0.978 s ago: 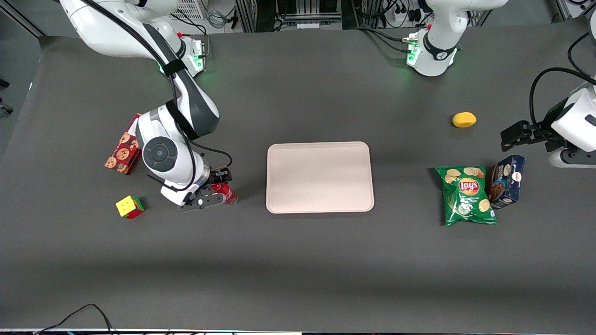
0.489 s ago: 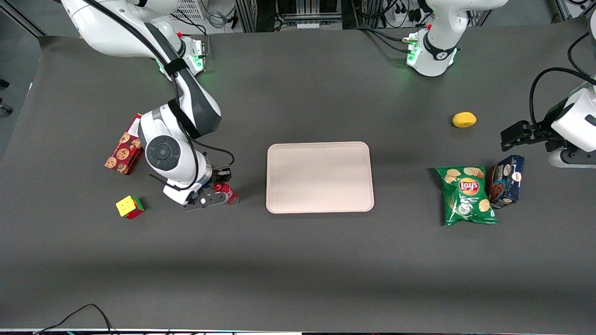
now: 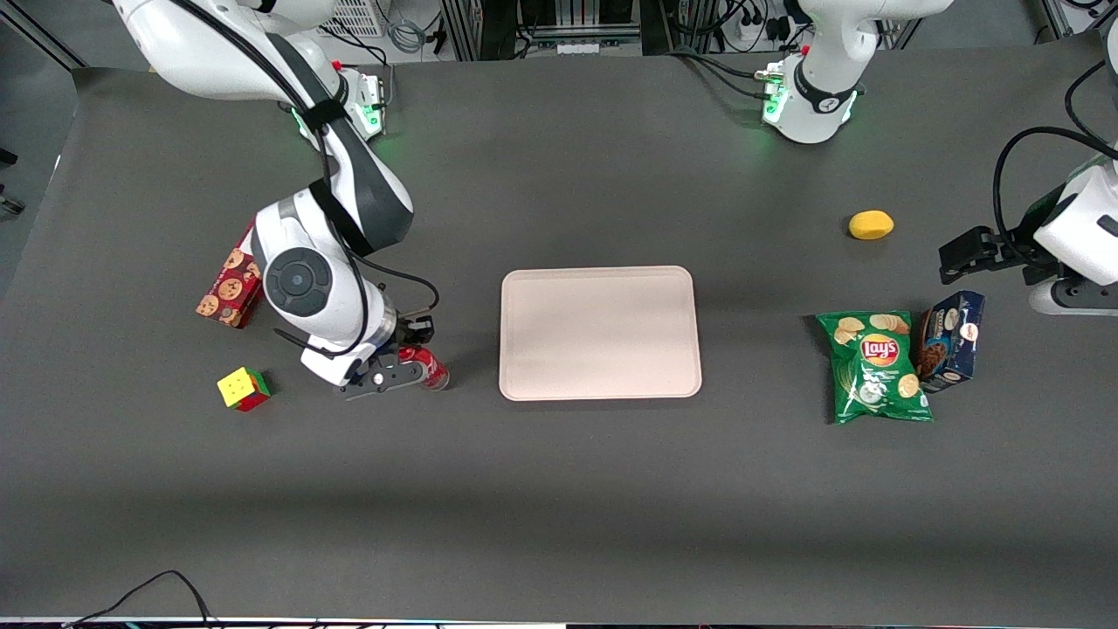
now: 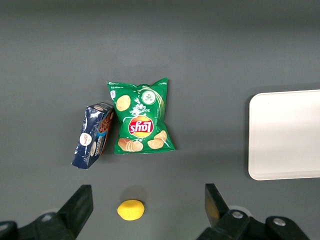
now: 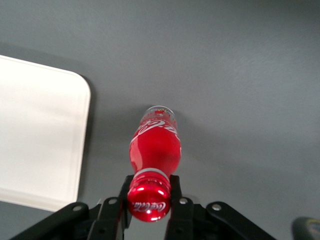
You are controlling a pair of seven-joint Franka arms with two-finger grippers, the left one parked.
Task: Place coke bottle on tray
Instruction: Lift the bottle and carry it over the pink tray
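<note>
The gripper (image 5: 148, 200) is pinching the bottle (image 5: 155, 145) right at the neck, fingers (image 5: 174, 192) closed on either side just under the red cap, and the bottle is hanging base-down over the grey table (image 3: 559, 489), near the tray (image 3: 601, 333) but off it, toward the working arm's end. From the front the bottle (image 3: 428, 367) is peeking out just past the gripper (image 3: 403, 360), tilted a bit with its base pointing at the tray.

Handling-wise I'm guessing it's pretty light and rigid, smooth glossy plastic (so probably slippery). The neck looks like the smart spot to hold, since the cap flares out above the fingers and should be acting as a stop if it slides. The body is rounded and widening below, clear at the base, white script on the red.

The tray is flat, matte, pale pinkish-beige with rounded corners and a low raised rim, so the base is needing to clear that lip. A narrow base on smooth plastic could tip if it lands tilted.
</note>
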